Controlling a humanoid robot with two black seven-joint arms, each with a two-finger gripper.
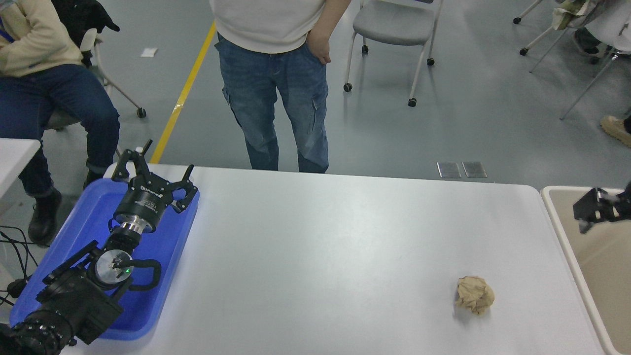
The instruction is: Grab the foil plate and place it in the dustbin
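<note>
No foil plate shows anywhere in the head view; it is hidden or out of view. The beige dustbin stands against the table's right end, and the part of its inside that shows holds nothing. My right gripper reaches in from the right edge, above the bin's far-left corner; only its tip shows and nothing is seen in it. My left gripper is parked open over the blue tray at the lower left.
A crumpled tan paper ball lies on the white table near the right front. A person in jeans stands at the far edge. Another person sits at the far left. A grey chair stands behind.
</note>
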